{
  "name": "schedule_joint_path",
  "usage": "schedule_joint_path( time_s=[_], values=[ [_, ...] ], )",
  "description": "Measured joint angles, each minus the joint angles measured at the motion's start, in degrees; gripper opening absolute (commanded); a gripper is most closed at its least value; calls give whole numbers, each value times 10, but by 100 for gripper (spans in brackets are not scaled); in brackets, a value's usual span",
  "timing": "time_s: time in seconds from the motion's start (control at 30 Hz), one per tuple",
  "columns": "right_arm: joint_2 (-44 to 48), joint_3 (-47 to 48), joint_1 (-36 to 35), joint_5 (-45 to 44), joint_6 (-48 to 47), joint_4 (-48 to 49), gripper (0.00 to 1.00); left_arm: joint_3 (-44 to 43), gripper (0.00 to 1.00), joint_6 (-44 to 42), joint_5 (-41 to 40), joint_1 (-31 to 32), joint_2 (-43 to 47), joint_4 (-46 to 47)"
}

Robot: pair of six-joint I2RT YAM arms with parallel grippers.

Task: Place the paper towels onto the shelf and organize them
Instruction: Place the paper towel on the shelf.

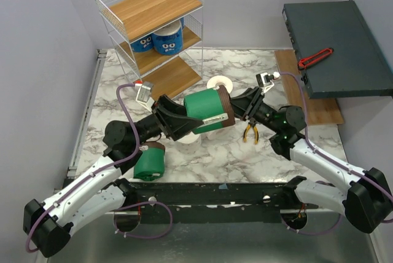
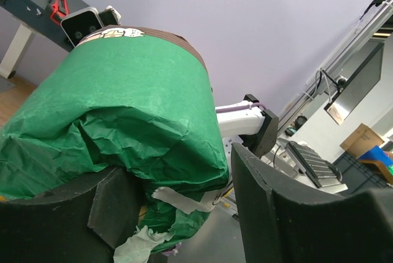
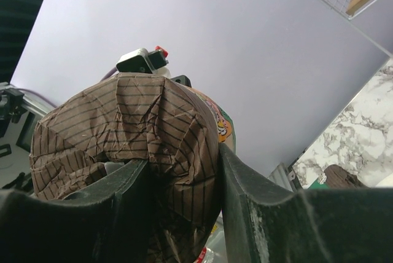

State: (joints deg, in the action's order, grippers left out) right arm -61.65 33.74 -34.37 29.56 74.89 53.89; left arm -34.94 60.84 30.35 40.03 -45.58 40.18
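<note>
A green roll [image 1: 206, 108] hangs in the air above the marble tabletop [image 1: 245, 158], between the two arms and well short of the shelf [image 1: 153, 2]. Its long axis lies roughly level and runs left to right, with the brown striped end pointing right. The right tool [image 3: 181, 158] is clamped on that brown end, its fingers pressed into the crumpled wrap. The left tool [image 2: 183, 163] straddles the green end with its jaws partly spread: one finger lies against the wrap, and the other stands a little apart from it. A second green roll [image 1: 150, 160] lies on its side on the tabletop by the left arm. Two blue rolls [image 1: 167, 40] stand on the shelf's middle board.
</note>
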Motion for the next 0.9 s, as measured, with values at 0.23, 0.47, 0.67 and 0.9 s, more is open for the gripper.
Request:
schedule_joint_path(
  time_s=[0.23, 0.47, 0.67, 0.9],
  values=[
    [17, 0, 0, -5, -24, -28, 43, 0, 65, -5, -6, 6, -4, 4],
    [33, 0, 0, -25, -58, -70, 43, 0, 51, -6, -21, 7, -13, 3],
    [37, 0, -1, -24, -65, -81, 45, 5, 30, -7, -27, 10, -17, 9],
    [39, -1, -2, -17, -71, -94, 71, 14, 17, 2, -27, 17, -16, 28]
  ],
)
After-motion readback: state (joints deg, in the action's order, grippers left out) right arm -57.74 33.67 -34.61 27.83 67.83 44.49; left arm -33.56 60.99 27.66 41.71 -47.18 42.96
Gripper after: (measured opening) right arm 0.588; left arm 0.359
